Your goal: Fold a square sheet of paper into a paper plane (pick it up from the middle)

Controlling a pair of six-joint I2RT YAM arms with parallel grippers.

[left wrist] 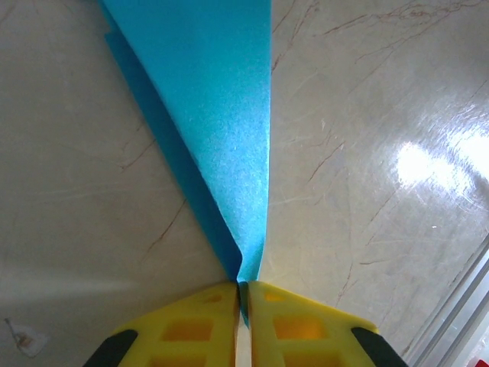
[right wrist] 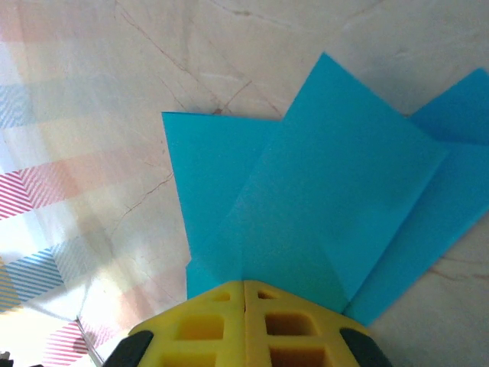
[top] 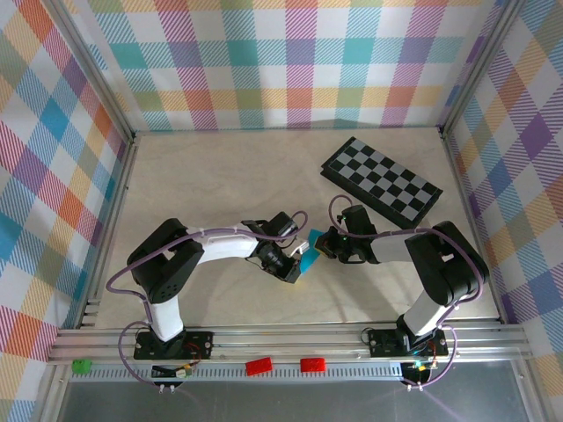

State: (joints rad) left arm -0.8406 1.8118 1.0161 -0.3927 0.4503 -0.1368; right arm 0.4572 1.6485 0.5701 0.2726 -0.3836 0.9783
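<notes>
Meeting mid-table, left pincer (left wrist: 243,286) is slightly open around the blue paper and right pincer (right wrist: 244,284) clamps it.

A partly folded cyan-blue sheet of paper (top: 308,255) sits just right of centre in the scene, toward the near side. From the left it reads as a long narrow wedge, two layers meeting along a sharp crease. The tip of that crease lies between the slightly open yellow fingers of the left gripper (left wrist: 242,290). From the right, overlapping flaps fan out into angular points, and their near edge is clamped in the closed right gripper (right wrist: 244,287).
</notes>
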